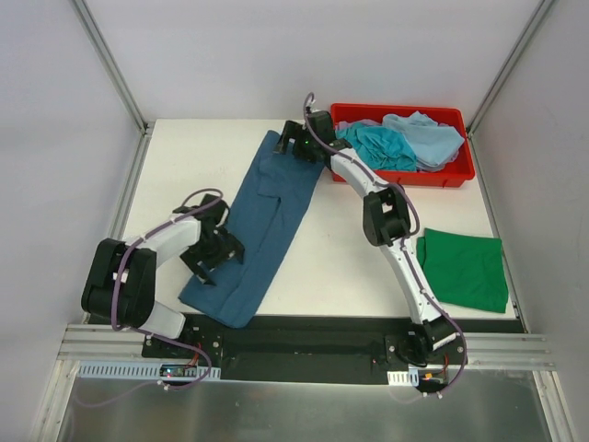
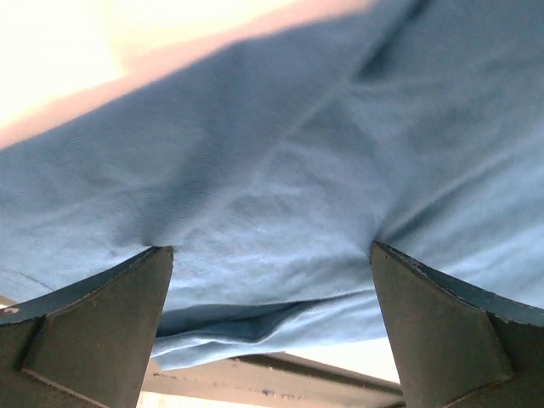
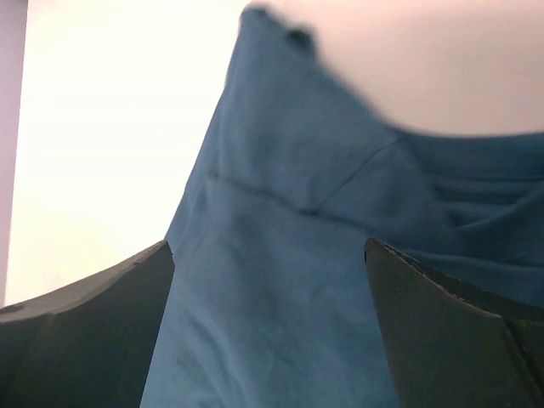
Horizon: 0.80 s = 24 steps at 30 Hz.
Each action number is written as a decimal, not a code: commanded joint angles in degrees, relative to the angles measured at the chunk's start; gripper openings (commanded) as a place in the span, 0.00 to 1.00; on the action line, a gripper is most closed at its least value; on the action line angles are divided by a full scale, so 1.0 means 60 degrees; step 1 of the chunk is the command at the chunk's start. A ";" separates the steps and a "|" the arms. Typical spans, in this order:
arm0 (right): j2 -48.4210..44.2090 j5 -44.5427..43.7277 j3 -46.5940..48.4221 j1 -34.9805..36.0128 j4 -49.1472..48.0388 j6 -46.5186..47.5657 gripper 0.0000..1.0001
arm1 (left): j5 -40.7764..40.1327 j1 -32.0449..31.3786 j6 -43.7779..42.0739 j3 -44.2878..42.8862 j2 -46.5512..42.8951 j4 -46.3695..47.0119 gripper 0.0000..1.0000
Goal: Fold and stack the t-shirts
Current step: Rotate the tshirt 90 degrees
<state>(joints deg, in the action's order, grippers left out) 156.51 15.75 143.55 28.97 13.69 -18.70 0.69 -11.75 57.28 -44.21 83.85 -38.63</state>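
A dark teal-blue t-shirt (image 1: 262, 221) lies folded into a long strip slanting across the table's middle. My left gripper (image 1: 214, 255) is open, low over the strip's left edge near its near end. In the left wrist view its jaws (image 2: 270, 251) stand wide apart over the blue cloth (image 2: 280, 153), whose folded edge shows below. My right gripper (image 1: 299, 147) is open over the strip's far end. In the right wrist view (image 3: 268, 246) the cloth (image 3: 289, 255) with a seam fills the gap. A folded bright green t-shirt (image 1: 465, 267) lies at the right.
A red bin (image 1: 460, 170) at the back right holds a turquoise t-shirt (image 1: 382, 145) and a pale blue t-shirt (image 1: 428, 136) in a heap. The white table (image 1: 184, 166) ends at a black rail along the near edge. Frame posts stand at the back corners.
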 commanded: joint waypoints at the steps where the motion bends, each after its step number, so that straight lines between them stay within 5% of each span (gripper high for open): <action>1: -0.0054 -0.1304 0.0538 -0.0127 -0.1519 0.0566 0.96 | 0.1407 -0.1861 0.1380 0.0058 0.0072 0.0388 0.99; 6: -0.0083 -0.1616 0.0640 -0.0141 -0.2557 0.0831 0.96 | 0.1438 -0.2890 0.1703 -0.0030 0.0219 0.0491 0.99; 10: -0.0594 -0.0956 0.0789 0.0107 -0.1802 0.1838 0.96 | 0.1190 -0.2979 0.1573 -0.0205 -0.0306 0.0491 0.99; 16: -0.3390 -0.1405 -0.1275 0.0678 0.0671 0.3043 0.96 | -0.0651 -0.2979 0.0944 -0.0834 -0.1918 -0.0254 0.99; 19: -0.4561 -0.2562 -0.2633 0.1029 0.3098 0.2227 0.96 | -0.2218 -0.2877 0.0329 -0.1404 -0.2621 -0.1116 0.99; 24: -0.5927 -0.3824 -0.5157 0.1879 0.3751 0.1608 0.96 | -0.2548 -0.1839 -0.0565 -0.1466 -0.2916 -0.1545 0.99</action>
<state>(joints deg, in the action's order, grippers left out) 127.20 0.69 119.79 37.23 27.24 -6.22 -8.91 -27.57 59.37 -52.62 67.42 -42.06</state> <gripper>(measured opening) 0.963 0.990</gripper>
